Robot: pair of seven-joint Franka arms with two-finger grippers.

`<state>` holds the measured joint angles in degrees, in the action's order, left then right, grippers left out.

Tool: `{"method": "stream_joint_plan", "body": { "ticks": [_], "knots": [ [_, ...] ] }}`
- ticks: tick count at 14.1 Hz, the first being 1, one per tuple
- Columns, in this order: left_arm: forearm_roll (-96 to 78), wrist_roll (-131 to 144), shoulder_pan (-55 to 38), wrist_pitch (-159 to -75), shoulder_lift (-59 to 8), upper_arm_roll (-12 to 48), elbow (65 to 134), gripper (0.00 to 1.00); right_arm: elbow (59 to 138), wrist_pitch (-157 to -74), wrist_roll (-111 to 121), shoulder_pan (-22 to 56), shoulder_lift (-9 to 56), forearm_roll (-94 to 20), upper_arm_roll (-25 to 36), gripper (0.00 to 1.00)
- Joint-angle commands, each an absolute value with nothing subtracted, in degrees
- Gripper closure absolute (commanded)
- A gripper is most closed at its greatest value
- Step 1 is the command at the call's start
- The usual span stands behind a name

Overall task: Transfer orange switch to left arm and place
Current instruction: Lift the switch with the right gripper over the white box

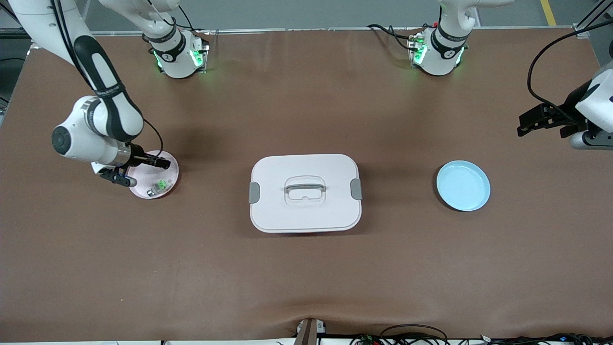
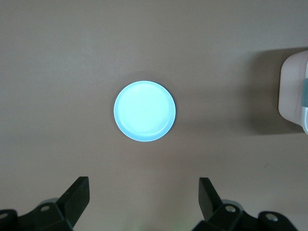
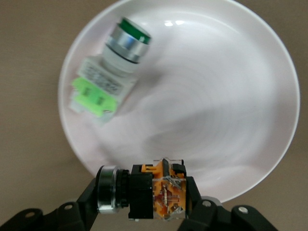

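Now — orange switch [image 3: 156, 192] in right gripper [image 3: 144, 202]

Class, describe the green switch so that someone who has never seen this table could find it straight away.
Start at the big white box mid-table, then go toward the right arm's end to the pale pink plate. The green switch lies on its side in that plate. Its green cap and green base set it apart from the orange switch gripped by the right end effector.

Small push-button switch with black body, silver collar and orange contact block [image 3: 156, 192]: was held on its side between the fingers of the right gripper [image 3: 144, 211], over the pale pink round plate [image 3: 250, 120].

Large white rounded-rectangular plastic box [image 1: 305, 192], grey side latches, handled lid: was stood closed at mid-table.
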<state>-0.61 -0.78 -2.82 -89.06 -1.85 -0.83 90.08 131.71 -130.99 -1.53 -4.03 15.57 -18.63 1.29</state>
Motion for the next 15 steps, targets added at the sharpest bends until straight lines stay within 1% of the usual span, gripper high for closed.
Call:
{"method": "stream_joint_plan", "body": {
  "ticks": [1,5,8,12,15],
  "knots": [
    [0.4,-1.1,-2.6,-88.2,-2.3,-0.6,89.1,0.00,128.5,-124.1,-7.3,-4.0,13.2,-20.1,1.2,1.00],
    [-0.4,-1.5,-2.6,-88.1,-1.5,-0.4,88.5,0.00,119.6,-111.8,-19.3,-2.4,12.7,-20.4,0.9,1.00],
    [-5.9,-1.4,-2.5,-85.8,-1.2,-0.6,86.8,0.00,112.3,-104.6,-30.8,2.1,12.8,-24.0,1.0,1.00],
    [-12.5,-1.7,-1.1,-83.8,-0.6,-1.1,86.1,0.00,105.2,-102.6,-46.5,9.8,13.3,-25.0,0.9,1.00],
    [-22.8,-1.7,3.0,-81.6,-0.7,-1.1,86.3,0.00,100.4,-102.8,-56.1,14.6,13.7,-29.9,1.0,1.00]
  ]
}}
